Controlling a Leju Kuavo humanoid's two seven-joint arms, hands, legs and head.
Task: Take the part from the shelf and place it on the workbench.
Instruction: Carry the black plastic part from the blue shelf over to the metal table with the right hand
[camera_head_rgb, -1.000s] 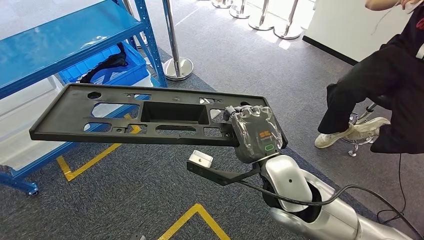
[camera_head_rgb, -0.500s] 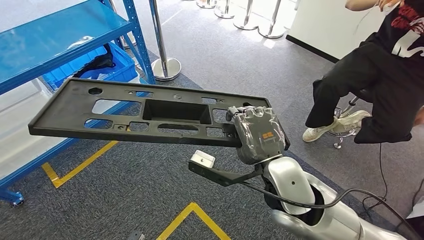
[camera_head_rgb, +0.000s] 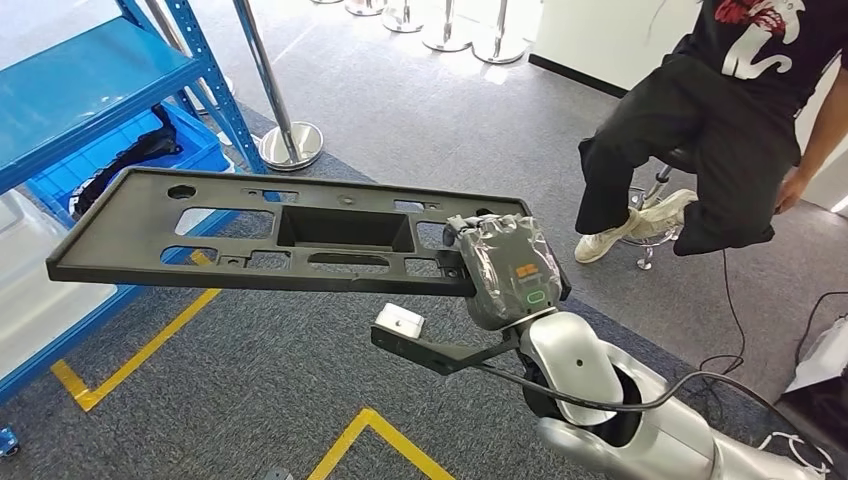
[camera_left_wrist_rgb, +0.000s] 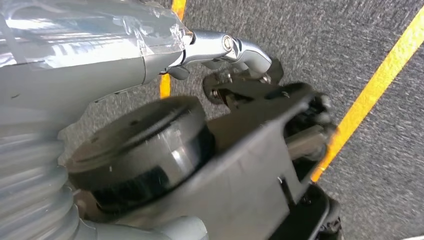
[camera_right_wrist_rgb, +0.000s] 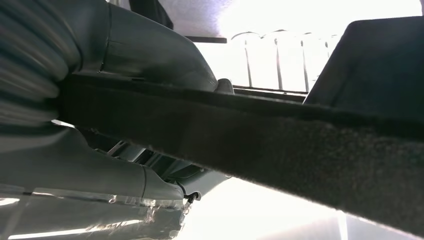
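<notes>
The part (camera_head_rgb: 130, 215) is a long, flat black plastic panel with several cut-outs and a rectangular recess in its middle. My right hand (camera_head_rgb: 505, 265), wrapped in clear film, grips its right end and holds it level in the air above the grey carpet. In the right wrist view the part's dark edge (camera_right_wrist_rgb: 280, 145) runs across the picture, with my right hand (camera_right_wrist_rgb: 150, 55) clamped around it. My left hand (camera_left_wrist_rgb: 100, 45) hangs over the carpet with its thumb stretched out, and its fingers are in view.
The blue shelf (camera_head_rgb: 70, 90) stands at the left, with a blue bin (camera_head_rgb: 110, 150) holding a black piece beneath it. A stanchion base (camera_head_rgb: 290, 145) stands beside it. A person (camera_head_rgb: 700, 120) sits on a stool at the right. Yellow tape (camera_head_rgb: 140, 350) and a cable (camera_head_rgb: 740, 330) lie on the carpet.
The whole picture has shifted: the camera has turned to the right, so the shelf sits further left and the seated person is more in view. The part stays in my right hand.
</notes>
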